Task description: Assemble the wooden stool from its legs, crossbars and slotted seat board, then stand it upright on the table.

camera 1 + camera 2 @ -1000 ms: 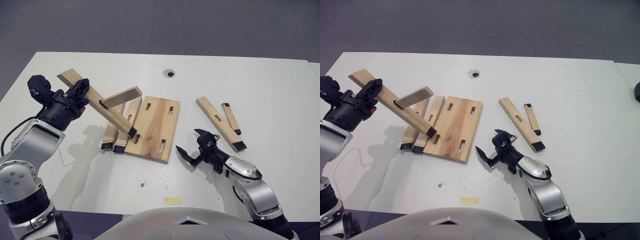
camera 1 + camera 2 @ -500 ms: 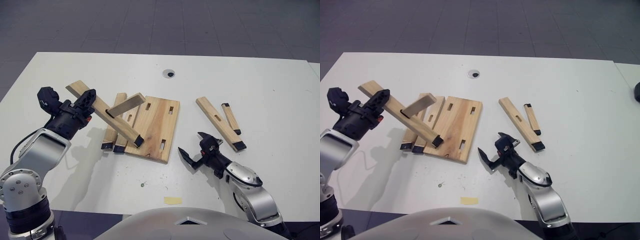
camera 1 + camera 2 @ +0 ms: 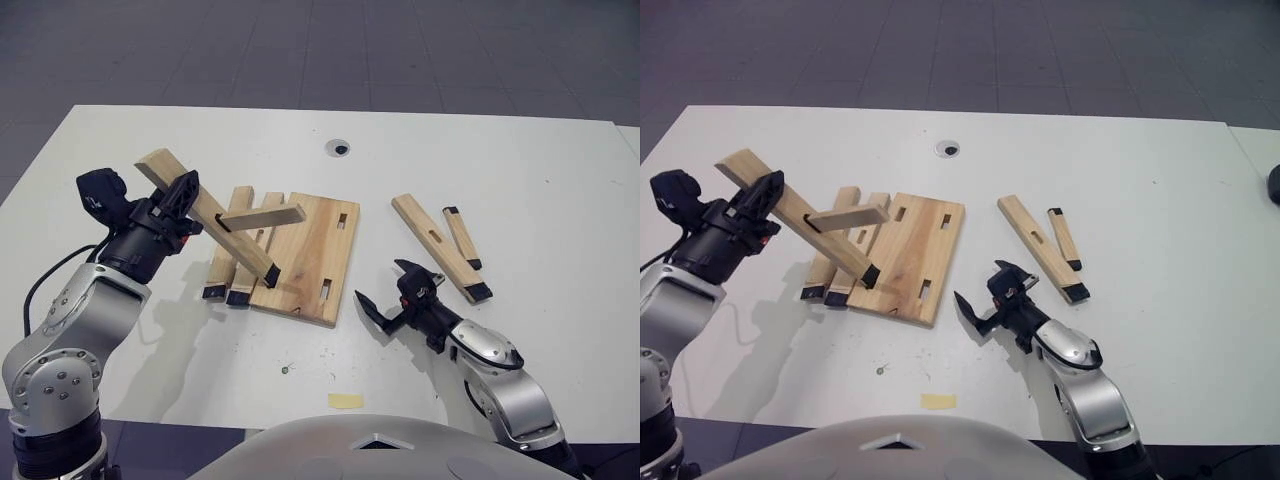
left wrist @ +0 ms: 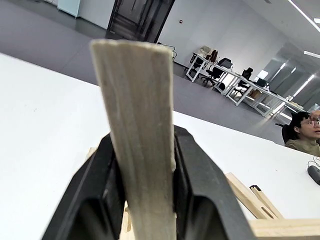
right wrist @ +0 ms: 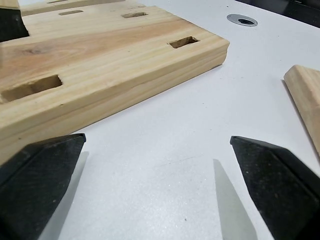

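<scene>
My left gripper (image 3: 182,198) is shut on the upper part of a wooden leg (image 3: 235,238), held slanted above the table. Its black foot hangs over the left edge of the slotted seat board (image 3: 312,250). A crossbar (image 3: 265,217) sticks out of the leg's slot, pointing right over the board. In the left wrist view the leg (image 4: 137,125) is clamped between the black fingers (image 4: 97,185). Two more legs (image 3: 232,260) lie flat under the held one. My right gripper (image 3: 380,282) rests open on the table right of the board, facing the board's edge (image 5: 115,65).
Another leg (image 3: 437,246) and a short crossbar (image 3: 462,238) lie side by side right of the board, just beyond my right gripper. A round cable hole (image 3: 341,148) is set in the table behind the board. A yellow tape scrap (image 3: 346,401) lies near the front edge.
My left arm has moved the leg only slightly, keeping its black foot over the board's left edge. The crossbar now points right over the board. My right gripper has barely shifted.
</scene>
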